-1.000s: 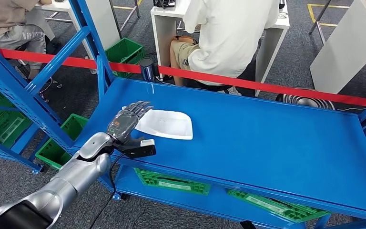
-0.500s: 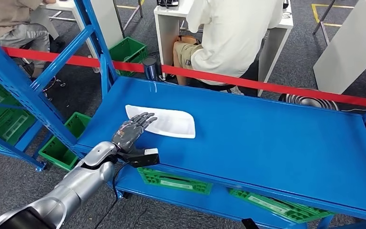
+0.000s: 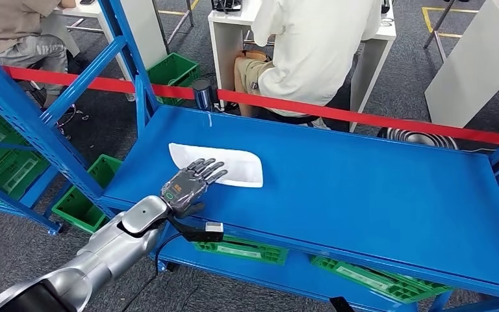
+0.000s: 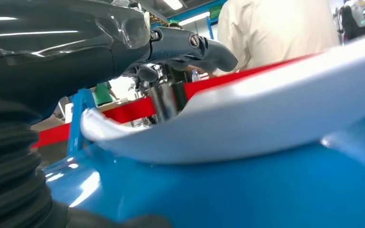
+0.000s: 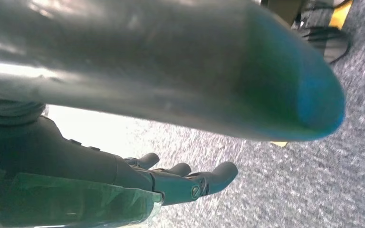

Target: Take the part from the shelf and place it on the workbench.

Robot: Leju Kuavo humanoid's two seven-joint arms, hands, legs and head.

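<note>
— Grey carpet floor (image 3: 130, 127), red barrier tape (image 3: 338, 114), a person in a white shirt (image 3: 315, 45) behind. What's nearest?

— Broad blue metal shelf (image 3: 364, 188), with the flat white plastic part (image 3: 237, 164) lying on it.

— And the robot hands?

— Left robot hand (image 3: 191, 184) released, fingers spread over the part's near edge. Right robot hand (image 5: 190, 183) empty, fingers extended above the floor.

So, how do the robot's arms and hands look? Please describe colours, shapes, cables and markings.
The left arm is silver metal built of rounded segments. Its left hand is dark grey, with a small orange and green marking on the back. A black cable hangs under the wrist, by a dark camera block with a white tip. The right hand is dark grey too, with a small round mark on one finger.
</note>
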